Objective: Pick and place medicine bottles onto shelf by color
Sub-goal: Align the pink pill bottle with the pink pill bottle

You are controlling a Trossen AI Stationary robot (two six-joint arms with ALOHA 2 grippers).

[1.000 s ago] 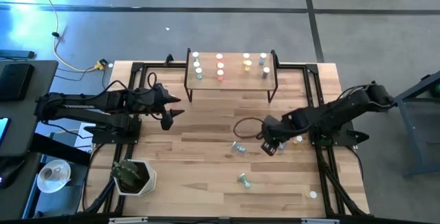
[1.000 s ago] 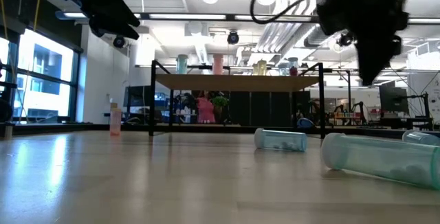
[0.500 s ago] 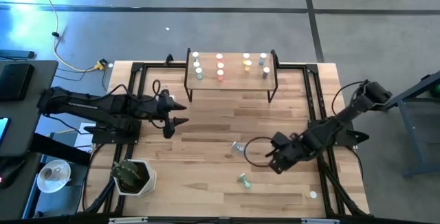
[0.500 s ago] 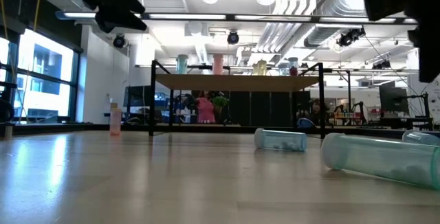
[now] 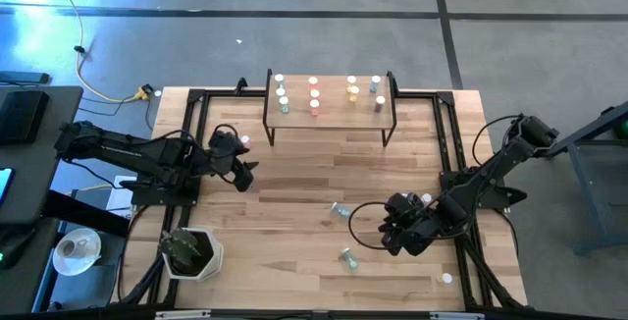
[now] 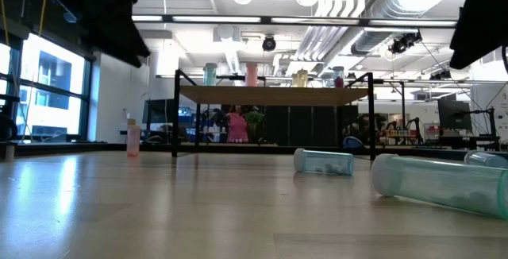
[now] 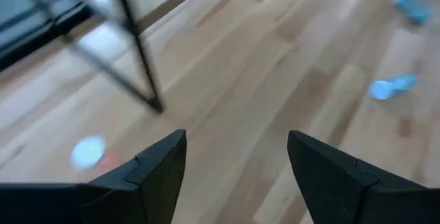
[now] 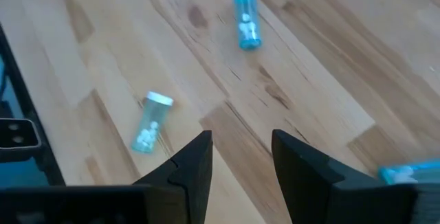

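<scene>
We see the wooden table (image 5: pixel 294 192) from above, with black framing along its sides and both arms reaching in over it. The shelf (image 5: pixel 331 112) stands at the far edge, its light board on thin black legs. On it stand bottles (image 5: pixel 314 96) with white caps, in four short columns: teal at the left end, then pink, yellow, and a greyish pair at the right. In the low view they show as a row above the board, teal, pink and yellow.

The left gripper (image 5: pixel 247 168) hangs over the table's left part, in front of the shelf's left leg. In its wrist view its fingers (image 7: pixel 155 172) stand wide apart with nothing between them, only bare boards below. A pink bottle (image 5: pixel 244 141) stands upright just beyond it, near the shelf leg.

The right gripper (image 5: pixel 391 234) is over the near right part of the table. Its fingers (image 8: pixel 196 165) are partly apart and hold nothing.

Three teal bottles lie loose on the wood. One teal bottle (image 5: pixel 340 209) lies near the middle, a second teal bottle (image 5: pixel 347 256) lies nearer the front edge, and both show ahead of the right gripper in its wrist view. A third (image 8: pixel 405 174) shows only as a sliver in that view.

A white cap (image 5: pixel 446 279) sits near the front right corner, and a potted plant (image 5: pixel 188 251) stands at the front left.
</scene>
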